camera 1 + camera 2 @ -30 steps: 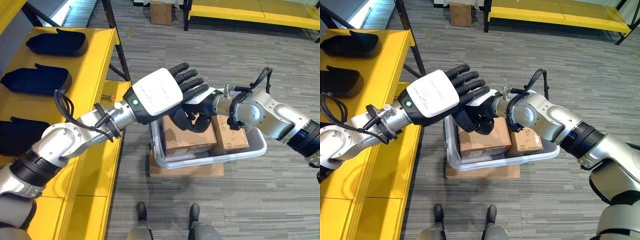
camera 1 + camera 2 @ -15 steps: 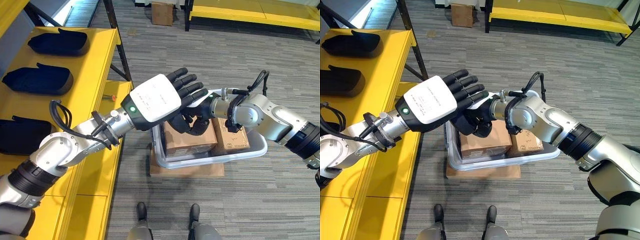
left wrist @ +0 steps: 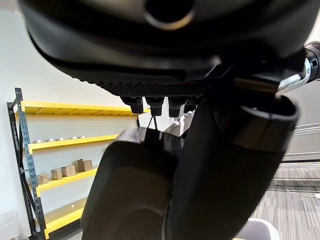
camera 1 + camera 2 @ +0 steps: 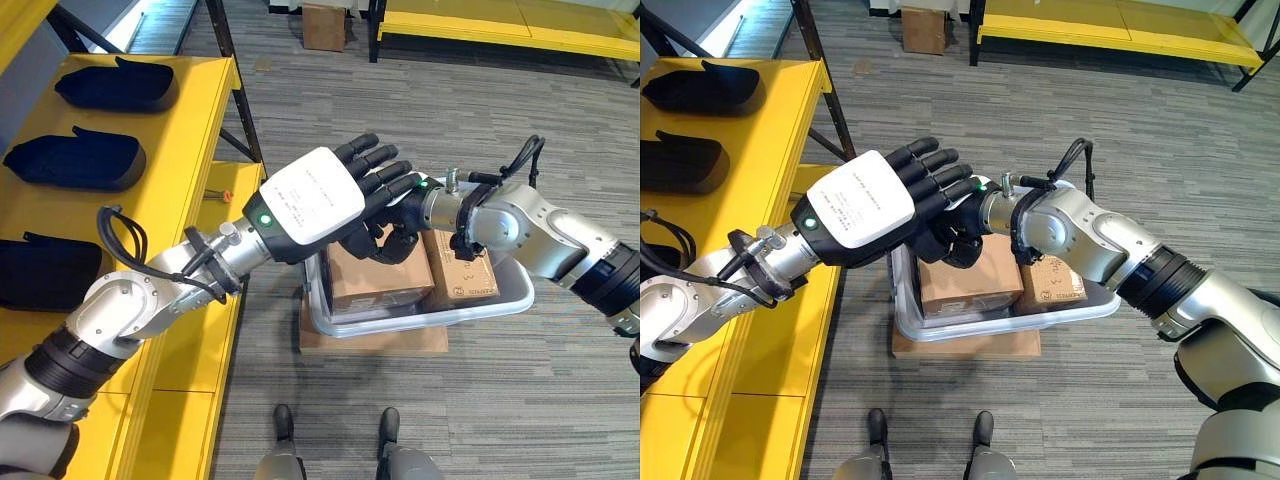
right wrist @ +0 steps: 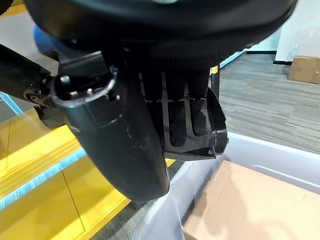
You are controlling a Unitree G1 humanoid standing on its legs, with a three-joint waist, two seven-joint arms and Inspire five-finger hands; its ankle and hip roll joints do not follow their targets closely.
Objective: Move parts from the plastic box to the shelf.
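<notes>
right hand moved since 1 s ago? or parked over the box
Yes, slightly. The right hand has drawn back toward the far rim of the plastic box, so more of the cardboard box top shows. It holds nothing.
</notes>
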